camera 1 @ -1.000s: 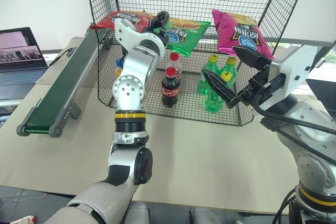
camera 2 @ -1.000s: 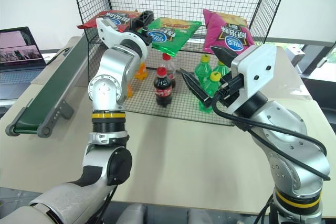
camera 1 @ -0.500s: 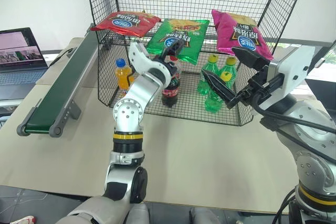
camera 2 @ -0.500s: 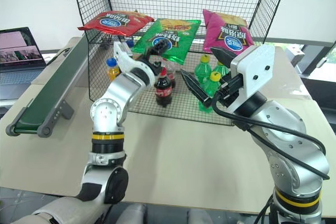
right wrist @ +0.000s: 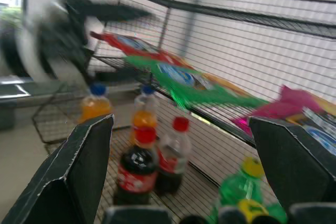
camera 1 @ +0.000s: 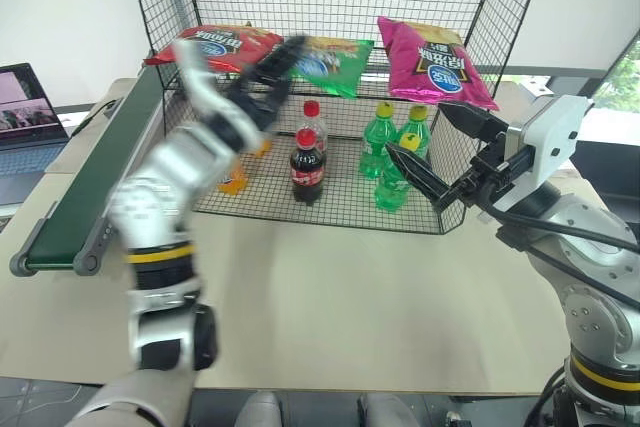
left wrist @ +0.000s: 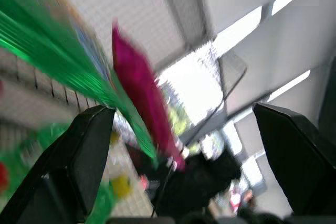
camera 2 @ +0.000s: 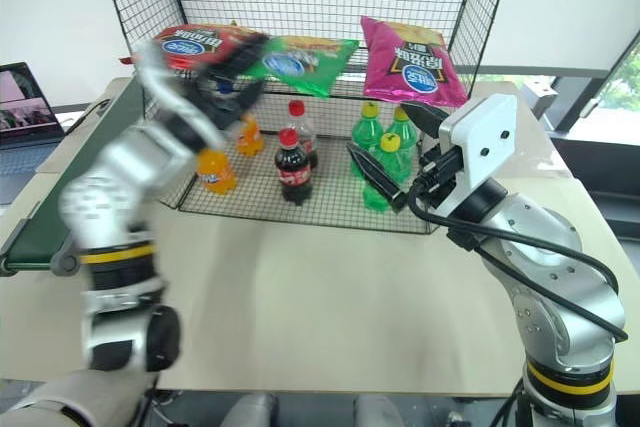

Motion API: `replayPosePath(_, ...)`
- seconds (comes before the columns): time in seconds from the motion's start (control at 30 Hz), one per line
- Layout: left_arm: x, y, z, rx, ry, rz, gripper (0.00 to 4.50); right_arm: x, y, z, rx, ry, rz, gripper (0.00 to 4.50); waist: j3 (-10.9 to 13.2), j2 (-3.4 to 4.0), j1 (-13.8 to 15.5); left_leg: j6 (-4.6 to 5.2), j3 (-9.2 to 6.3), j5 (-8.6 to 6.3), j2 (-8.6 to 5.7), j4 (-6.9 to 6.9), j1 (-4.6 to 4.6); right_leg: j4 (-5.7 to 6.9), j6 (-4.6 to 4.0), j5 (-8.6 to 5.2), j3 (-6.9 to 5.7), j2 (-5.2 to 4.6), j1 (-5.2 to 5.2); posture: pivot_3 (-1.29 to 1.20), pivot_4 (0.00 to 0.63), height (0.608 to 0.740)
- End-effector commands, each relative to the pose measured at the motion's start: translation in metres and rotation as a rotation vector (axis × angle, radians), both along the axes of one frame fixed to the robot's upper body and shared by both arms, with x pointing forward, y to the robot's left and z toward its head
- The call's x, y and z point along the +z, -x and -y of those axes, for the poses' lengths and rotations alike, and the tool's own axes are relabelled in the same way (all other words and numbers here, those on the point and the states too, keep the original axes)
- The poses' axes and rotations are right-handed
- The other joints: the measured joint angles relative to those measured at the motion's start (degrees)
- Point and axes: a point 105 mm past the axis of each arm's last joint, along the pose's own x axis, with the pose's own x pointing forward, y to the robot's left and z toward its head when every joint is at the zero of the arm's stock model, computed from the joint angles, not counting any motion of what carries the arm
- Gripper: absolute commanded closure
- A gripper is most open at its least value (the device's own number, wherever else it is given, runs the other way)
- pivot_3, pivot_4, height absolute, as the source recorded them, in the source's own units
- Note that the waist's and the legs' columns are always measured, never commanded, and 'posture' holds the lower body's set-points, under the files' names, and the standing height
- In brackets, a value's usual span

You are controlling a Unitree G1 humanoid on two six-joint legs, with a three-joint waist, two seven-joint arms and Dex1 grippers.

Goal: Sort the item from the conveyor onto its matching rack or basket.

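The item, a green chip bag [camera 1: 335, 52], lies on the middle tier of the black wire rack [camera 1: 480, 7], between a red bag [camera 1: 210, 44] and a pink bag [camera 1: 430, 47]. My left gripper [camera 1: 280, 55] is blurred with motion just left of the green bag and apart from it. In the left wrist view its jaws stand open and empty, facing the bag [left wrist: 47, 45]. My right gripper [camera 1: 415, 127] hangs open and empty in front of the rack's right side. The conveyor [camera 1: 90, 187] runs along the left with nothing on its dark green belt.
On the rack's bottom tier stand a cola bottle [camera 1: 305, 162], a second red-capped bottle behind it, green bottles [camera 1: 385, 142] and an orange bottle [camera 1: 232, 177]. A laptop [camera 1: 25, 107] sits at the far left. Bare tabletop [camera 1: 340, 297] stretches in front of the rack.
My left arm has drawn back and to the left from the green bag, which stays on the shelf. The camera has shifted. The right arm has kept still.
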Motion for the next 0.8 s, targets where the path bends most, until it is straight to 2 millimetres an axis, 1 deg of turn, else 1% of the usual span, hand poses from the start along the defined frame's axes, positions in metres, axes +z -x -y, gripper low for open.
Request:
replayPosePath(0.03,0.001,0.022,0.006,-0.133,-0.056,0.05,0.03,0.01,0.008,-0.003,0.037,0.005,0.065,0.0,0.0,0.01,1.1,-0.01,-0.01,0.0,-0.01,0.04,-0.05,-0.04,0.01,0.0,-0.02,-0.02,0.04,0.0,0.15,0.74)
replayPosePath(0.13,-0.008,0.026,-0.002,-0.13,-0.108,0.038,0.03,0.01,0.007,-0.003,0.048,0.01,0.061,0.0,0.0,-0.02,2.0,-0.04,-0.05,0.01,-0.06,0.21,-0.14,-0.18,0.02,0.0,-0.03,-0.07,0.16,0.0,0.15,0.74)
replayPosePath(0.33,-0.015,0.028,-0.01,-0.097,-0.149,0.031,0.03,0.009,0.005,-0.005,0.064,0.011,0.058,0.0,0.0,-0.03,1.8,-0.04,-0.07,0.01,-0.06,0.19,-0.16,-0.11,0.01,0.01,-0.02,-0.05,0.08,0.0,0.15,0.74)
replayPosePath(0.47,-0.03,0.031,-0.022,-0.056,-0.272,0.029,0.03,0.005,0.006,-0.003,0.062,0.021,0.043,0.0,0.0,-0.02,1.4,-0.04,-0.07,0.01,-0.06,0.12,-0.16,-0.12,0.0,0.01,-0.02,-0.04,0.05,0.0,0.15,0.74)
replayPosePath(0.57,-0.048,0.028,-0.041,0.035,-0.46,0.041,0.03,-0.002,0.008,0.002,0.05,0.038,0.019,0.0,0.0,-0.01,1.2,-0.04,-0.07,0.01,-0.06,-0.03,-0.09,-0.14,-0.03,0.0,-0.02,-0.04,0.01,0.0,0.15,0.74)
replayPosePath(0.63,-0.059,0.027,-0.054,0.089,-0.629,0.089,0.03,-0.01,0.01,0.008,0.033,0.061,-0.011,0.0,0.0,0.0,1.2,-0.07,-0.07,0.03,-0.06,-0.07,-0.11,-0.13,-0.06,-0.02,-0.02,-0.04,-0.07,0.0,0.15,0.74)
replayPosePath(0.7,-0.07,0.024,-0.067,0.149,-0.786,0.128,0.03,-0.021,0.012,0.014,0.015,0.093,-0.044,0.0,0.0,0.02,1.3,-0.1,-0.05,0.05,-0.06,-0.1,-0.11,-0.17,-0.08,-0.03,-0.02,-0.04,-0.07,0.0,0.15,0.74)
replayPosePath(0.8,-0.094,0.018,-0.083,0.209,-0.992,0.137,0.03,-0.039,0.013,0.024,-0.023,0.13,-0.099,0.0,0.0,0.01,1.8,-0.13,-0.04,0.05,-0.06,-0.1,-0.12,-0.2,-0.1,-0.04,-0.04,-0.05,-0.06,0.0,0.15,0.74)
